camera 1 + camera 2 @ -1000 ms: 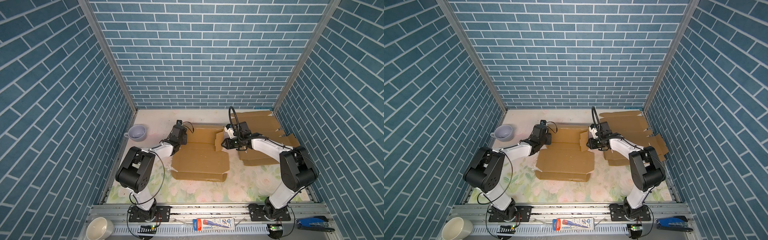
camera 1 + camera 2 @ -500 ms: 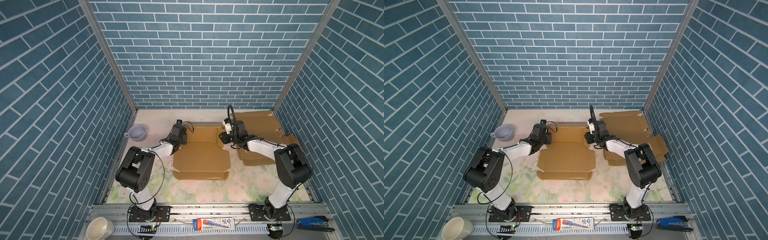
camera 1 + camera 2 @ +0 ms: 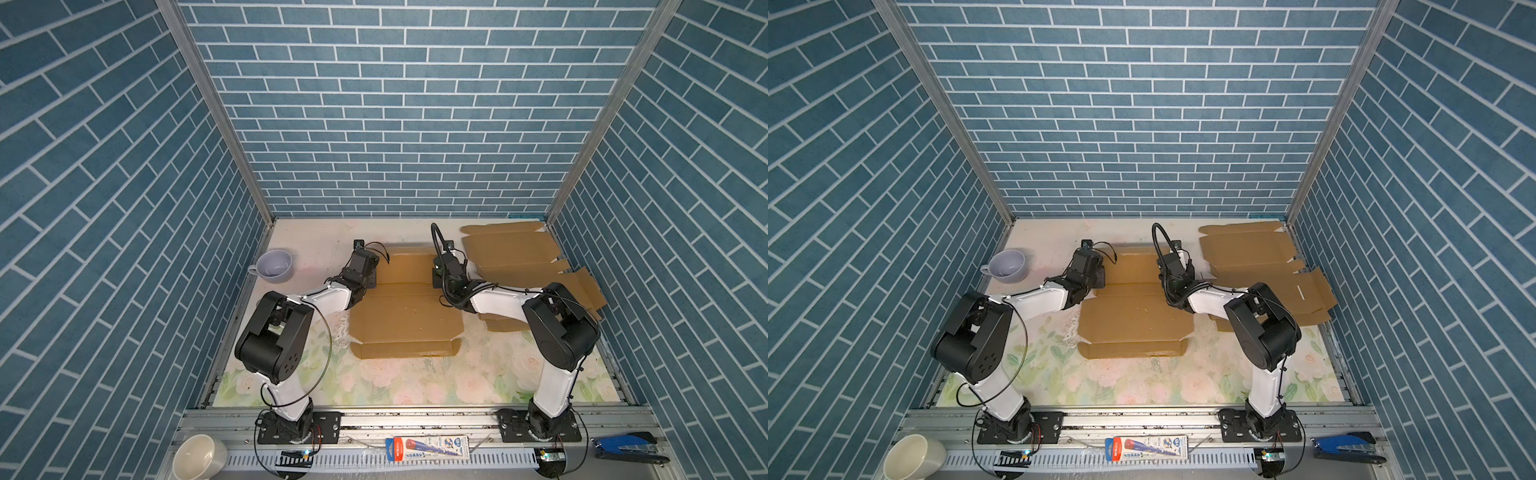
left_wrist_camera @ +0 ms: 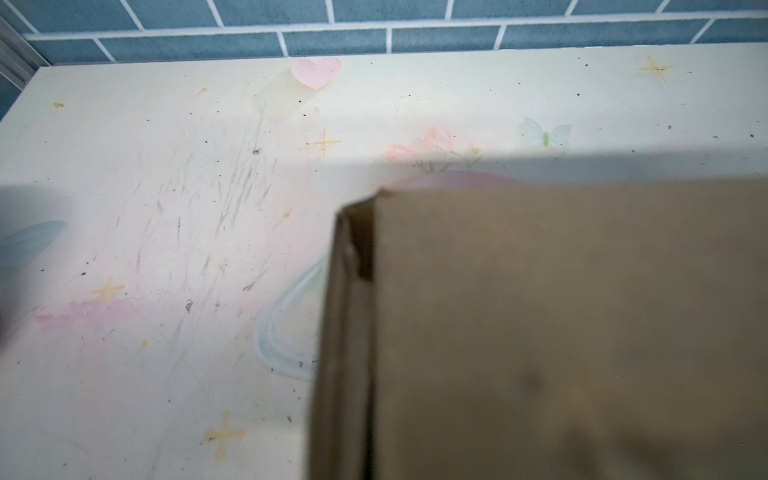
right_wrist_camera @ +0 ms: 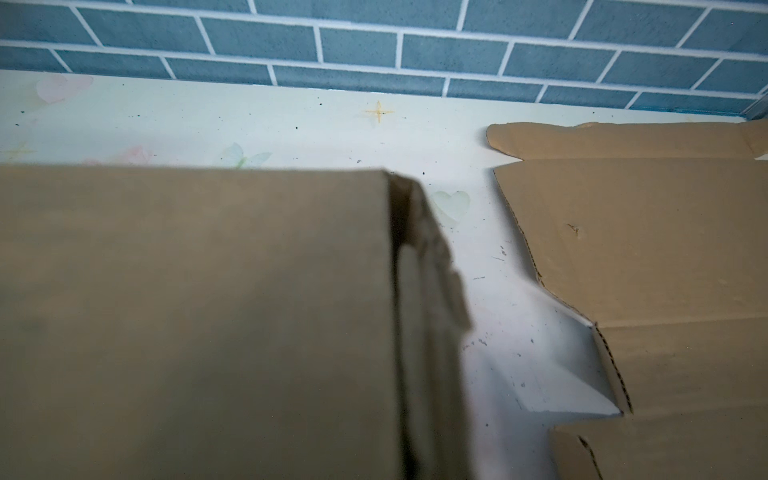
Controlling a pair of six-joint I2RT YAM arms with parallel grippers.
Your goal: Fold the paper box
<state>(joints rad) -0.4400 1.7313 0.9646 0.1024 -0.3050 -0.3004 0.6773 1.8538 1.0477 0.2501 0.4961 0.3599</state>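
Observation:
The brown paper box (image 3: pixel 405 318) (image 3: pixel 1133 322) lies half folded in the middle of the table, its back panel raised and its front flap flat. My left gripper (image 3: pixel 369 277) (image 3: pixel 1099 279) is at the box's back left corner, shut on the upright left side wall (image 4: pixel 345 332). At the back right corner, my right gripper (image 3: pixel 436 279) (image 3: pixel 1163 279) stands against the right side wall (image 5: pixel 428 332). In both wrist views cardboard fills the area near the jaws and hides the fingers.
Flat cardboard blanks (image 3: pixel 513 253) (image 5: pixel 644 249) are stacked at the back right, under and behind the right arm. A lilac cup (image 3: pixel 274 266) stands at the back left. On the front rail are a white mug (image 3: pixel 199 459), a packaged tube (image 3: pixel 428 446) and a blue stapler (image 3: pixel 627 444).
My right gripper moved back along the box's right edge to the back corner, and the right side flap that stuck out now stands against the box. The left arm stayed put.

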